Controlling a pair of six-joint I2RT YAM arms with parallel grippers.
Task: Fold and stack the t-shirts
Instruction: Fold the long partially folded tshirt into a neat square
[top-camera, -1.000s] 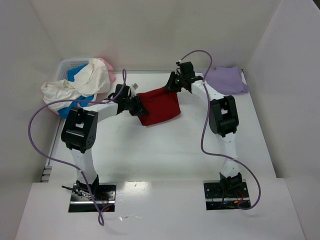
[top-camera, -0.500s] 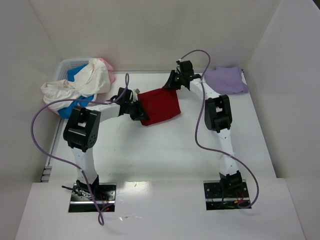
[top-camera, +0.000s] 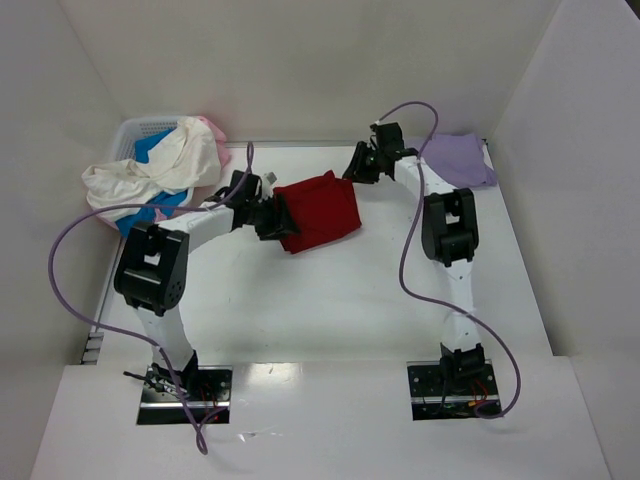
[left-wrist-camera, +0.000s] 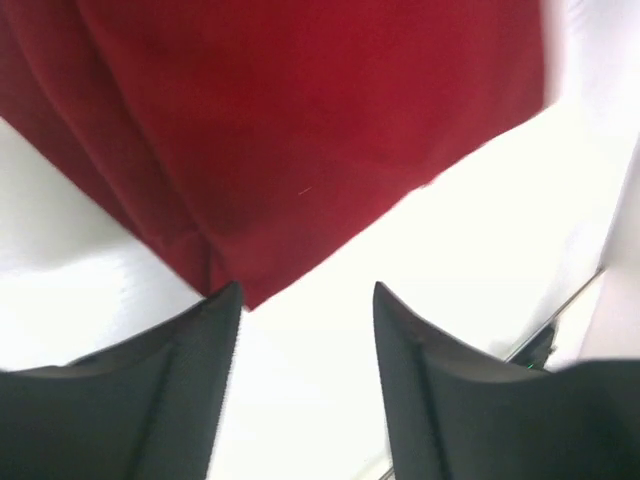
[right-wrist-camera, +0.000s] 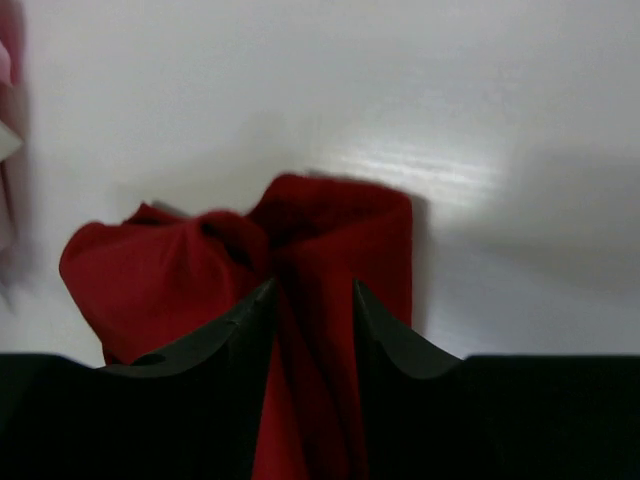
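Note:
The dark red t-shirt (top-camera: 318, 212) lies folded into a rough square on the table's far middle. My left gripper (top-camera: 281, 220) sits at its left edge, open. In the left wrist view the red cloth (left-wrist-camera: 300, 120) ends just past the fingers, and only white table shows in the left gripper (left-wrist-camera: 307, 288). My right gripper (top-camera: 350, 170) is at the shirt's far right corner, jaws apart. The bunched red cloth (right-wrist-camera: 200, 260) shows through the gap of the right gripper (right-wrist-camera: 313, 285). A pale lavender t-shirt (top-camera: 455, 160) lies folded at the far right.
A white lattice basket (top-camera: 140, 128) stands at the far left. A cream-white shirt (top-camera: 150, 172) spills over its rim, with bright blue (top-camera: 150, 148) and pink (top-camera: 212, 130) cloth beside it. White walls close in the table on the left, back and right.
Both grippers have opened and let go of the red shirt. The right gripper has drawn back to the right of its corner. The shirt now rests flat on the table.

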